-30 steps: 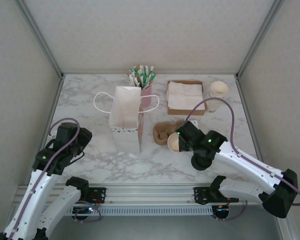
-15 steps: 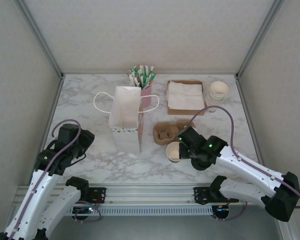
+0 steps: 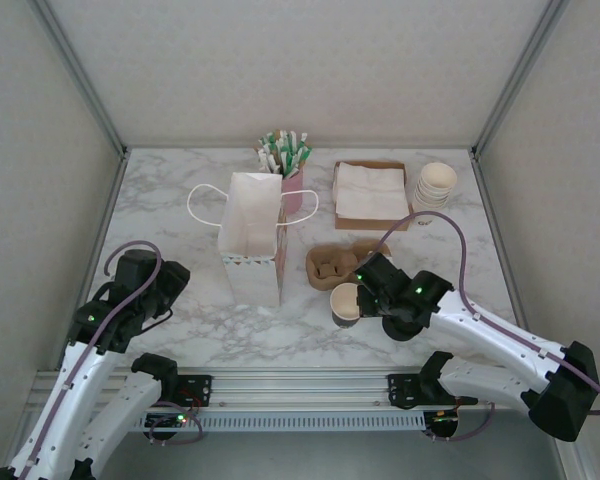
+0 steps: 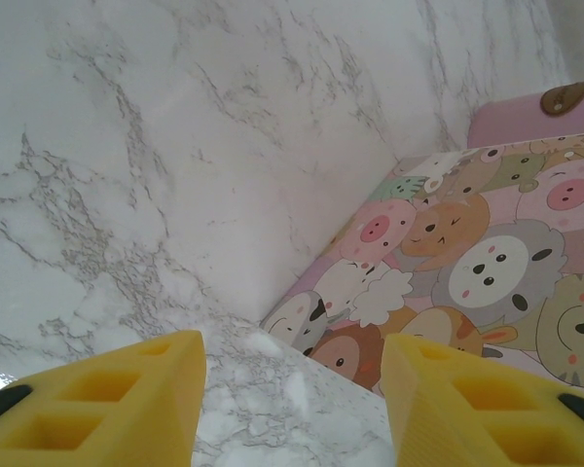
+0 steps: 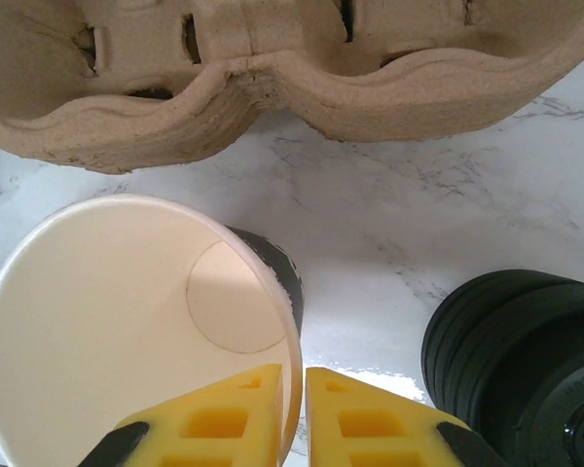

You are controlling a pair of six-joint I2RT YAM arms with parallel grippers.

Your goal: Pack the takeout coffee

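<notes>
Since the earlier frame, the right gripper has drawn the white paper cup with a dark outer wall toward the near edge of the marble-patterned table. The cup now sits just in front of the brown moulded-pulp cup carrier, apart from it.

1. Right gripper: its jaws stand almost together, with the cup's rim and wall loose between them, one finger inside and one outside.
2. Left gripper: its jaws are partly spread with nothing between them, and it faces the white paper bag with a cartoon-animal print.

Handling: the cup is empty, so it is probably very light and easily tipped. Its thin wall will likely dent under pressure. The rolled rim is the stiffest part, so take hold there with modest force. The tapered base should seat readily in a carrier well.
</notes>
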